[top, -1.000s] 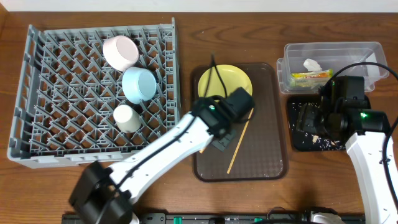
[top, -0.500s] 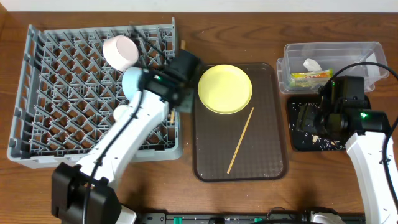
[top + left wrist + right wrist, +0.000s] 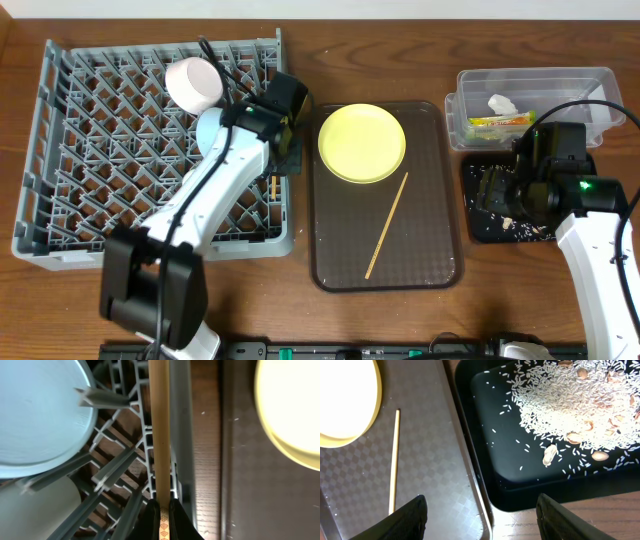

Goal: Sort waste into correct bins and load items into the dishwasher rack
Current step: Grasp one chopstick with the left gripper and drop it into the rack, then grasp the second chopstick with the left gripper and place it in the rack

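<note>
Our left gripper is pinched shut on a chopstick at the right edge of the rack, upper centre of the overhead frame. The stick runs close along the rack's wall. The risk, as we judge it, is that a release here drops it through the lattice to the counter, or outside the wall toward the brown tray. The blue bowl sits close at the wrist view's upper left, and a sideways nudge could knock it.

The left wrist view shows the grip and the stick against the wall, which the arm hides from above. The overhead shows the second chopstick and plate on the brown tray, not yet loaded. Our right gripper hangs wide open and empty where the brown tray meets the black tray holding rice.
</note>
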Controlling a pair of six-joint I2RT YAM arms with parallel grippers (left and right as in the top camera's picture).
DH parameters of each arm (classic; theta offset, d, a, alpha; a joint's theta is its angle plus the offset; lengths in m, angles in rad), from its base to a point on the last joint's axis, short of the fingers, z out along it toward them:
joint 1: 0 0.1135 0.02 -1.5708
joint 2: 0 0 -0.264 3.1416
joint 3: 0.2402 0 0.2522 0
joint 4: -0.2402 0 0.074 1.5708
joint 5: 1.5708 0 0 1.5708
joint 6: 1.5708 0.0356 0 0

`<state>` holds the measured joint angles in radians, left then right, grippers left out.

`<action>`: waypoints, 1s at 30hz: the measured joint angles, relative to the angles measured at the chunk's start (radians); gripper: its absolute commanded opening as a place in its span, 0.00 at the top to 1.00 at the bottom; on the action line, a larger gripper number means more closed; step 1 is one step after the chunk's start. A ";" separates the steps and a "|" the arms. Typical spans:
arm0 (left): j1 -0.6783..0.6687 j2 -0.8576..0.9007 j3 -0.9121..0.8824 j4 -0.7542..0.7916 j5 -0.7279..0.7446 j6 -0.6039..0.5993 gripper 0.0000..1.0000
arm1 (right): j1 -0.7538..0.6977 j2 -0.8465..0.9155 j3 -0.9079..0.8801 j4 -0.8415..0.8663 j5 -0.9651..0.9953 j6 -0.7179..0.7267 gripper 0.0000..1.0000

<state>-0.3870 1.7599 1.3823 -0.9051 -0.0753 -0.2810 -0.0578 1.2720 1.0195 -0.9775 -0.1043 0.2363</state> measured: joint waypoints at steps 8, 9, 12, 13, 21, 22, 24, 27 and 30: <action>0.000 0.037 -0.002 0.002 -0.019 -0.004 0.70 | 0.000 0.000 0.000 -0.001 0.000 -0.006 0.32; 0.000 0.037 -0.002 0.003 -0.023 -0.005 0.68 | 0.000 0.000 0.000 -0.001 0.000 -0.007 0.32; 0.000 0.037 -0.002 0.004 -0.029 0.000 0.62 | 0.000 0.000 0.000 -0.001 0.000 -0.007 0.32; 0.000 0.037 -0.002 0.003 -0.033 0.004 0.61 | 0.000 0.000 0.000 -0.001 0.000 -0.007 0.32; -0.042 -0.052 -0.002 0.012 -0.037 0.016 0.59 | 0.000 0.000 0.000 -0.001 0.000 -0.014 0.32; -0.062 -0.078 -0.002 0.026 -0.032 0.016 0.59 | 0.000 0.000 0.000 -0.001 0.000 -0.014 0.32; -0.106 -0.124 -0.001 0.057 -0.014 0.016 0.59 | 0.000 0.000 0.000 -0.001 0.000 -0.014 0.32; -0.179 -0.151 0.005 0.110 0.025 0.016 0.59 | 0.000 0.000 0.000 -0.002 0.000 -0.014 0.32; -0.256 -0.137 0.006 0.151 0.053 0.016 0.59 | 0.000 0.000 0.000 -0.002 0.000 -0.014 0.31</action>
<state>-0.6430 1.6230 1.3880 -0.7536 -0.0219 -0.2649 -0.0578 1.2720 1.0195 -0.9791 -0.1043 0.2222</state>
